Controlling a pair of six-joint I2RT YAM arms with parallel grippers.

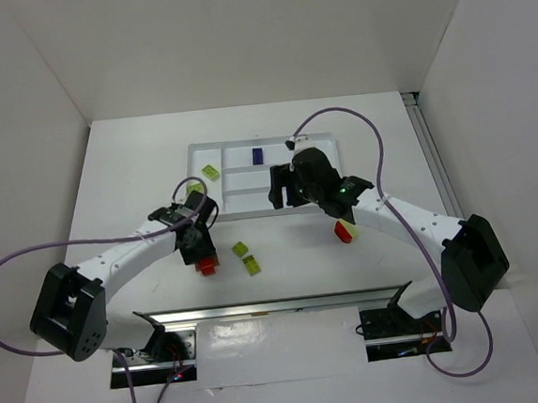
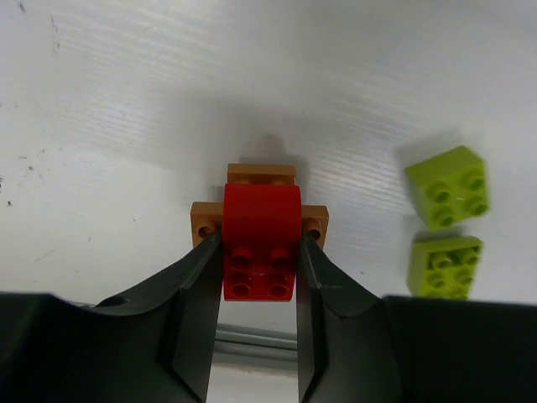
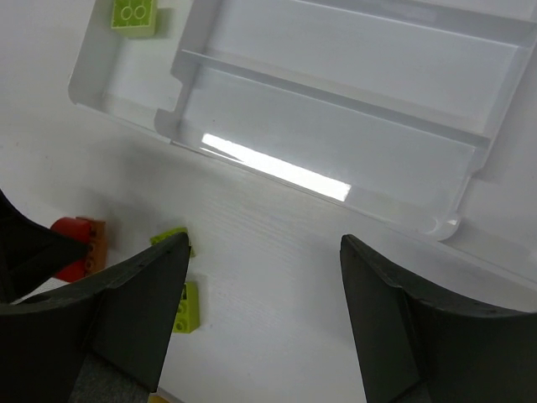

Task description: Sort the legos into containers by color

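Left wrist view shows the left gripper closed in on a red brick. Its two dark fingers lie against the brick's left and right sides, and no gap shows on either side. The red brick sits on top of an orange piece, and that stack is held just above the white table. Just to the right of the stack lie two yellow-green bricks, studs up. They are close together but not touching, one nearer than the other.

In the right wrist view the right gripper has its jaws spread wide with nothing between them. It hangs over bare table just on the near side of the white tray. The compartments under this camera hold nothing that can be seen but a yellow-green brick at the top left.

From the top external view, the tray lies at the far middle of the table, and the red-and-orange stack is held just above the table off its near left corner. A third yellow-green brick lies in the tray's left compartment. A dark blue brick lies in a far compartment near the tray's middle.
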